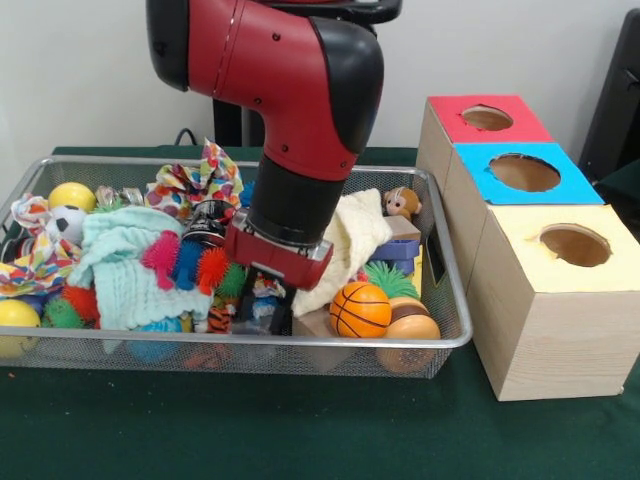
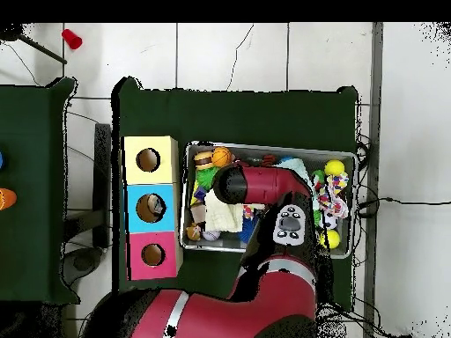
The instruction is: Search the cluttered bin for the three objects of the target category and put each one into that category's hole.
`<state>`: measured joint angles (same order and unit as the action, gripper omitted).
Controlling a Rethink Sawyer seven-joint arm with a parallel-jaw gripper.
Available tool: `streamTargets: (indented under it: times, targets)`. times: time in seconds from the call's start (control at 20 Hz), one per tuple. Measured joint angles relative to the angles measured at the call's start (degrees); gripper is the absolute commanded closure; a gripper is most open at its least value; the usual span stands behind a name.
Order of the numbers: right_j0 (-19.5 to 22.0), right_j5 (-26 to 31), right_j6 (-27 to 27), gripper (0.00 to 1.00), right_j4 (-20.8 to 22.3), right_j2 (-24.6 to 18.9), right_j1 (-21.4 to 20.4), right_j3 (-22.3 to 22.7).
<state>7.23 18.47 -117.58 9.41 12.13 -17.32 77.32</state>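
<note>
The silver wire-mesh bin [image 1: 300,343] is full of toys and cloths; it also shows in the overhead view [image 2: 269,148]. My gripper [image 1: 262,308] reaches down into the clutter at the bin's middle front, between the spiky balls and a basketball. The arm hides it in the overhead view. A wrinkly clear thing [image 1: 118,196] at the back left, beside a yellow ball, may be one bottle. Another clear bottle lies under my gripper, between its fingers. The red-topped box's round hole [image 1: 487,118] is the farthest of three boxes right of the bin, and also shows from overhead [image 2: 152,255].
The blue-topped box [image 1: 525,172] and yellow-topped box [image 1: 575,245] stand in a row with the red one. In the bin lie a black-and-silver can [image 1: 207,222], spiky balls [image 1: 185,262], a mint cloth [image 1: 125,270], a cream cloth [image 1: 352,238] and a basketball [image 1: 360,308].
</note>
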Motion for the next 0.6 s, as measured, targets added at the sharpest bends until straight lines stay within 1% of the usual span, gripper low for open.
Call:
streamTargets:
  times: [0.15,0.3,0.45,0.5,0.6]
  targets:
    - [-0.4,1.9,0.0,1.00,0.0,0.0,-2.5,1.9]
    - [-0.9,5.7,0.0,1.00,0.0,0.0,-5.9,3.6]
    - [-1.2,8.4,0.0,1.00,0.0,0.0,-8.1,4.1]
    - [-1.4,9.7,0.0,1.00,0.0,0.0,-9.4,4.3]
    - [-1.5,10.3,0.0,1.00,0.0,0.0,-10.1,4.4]
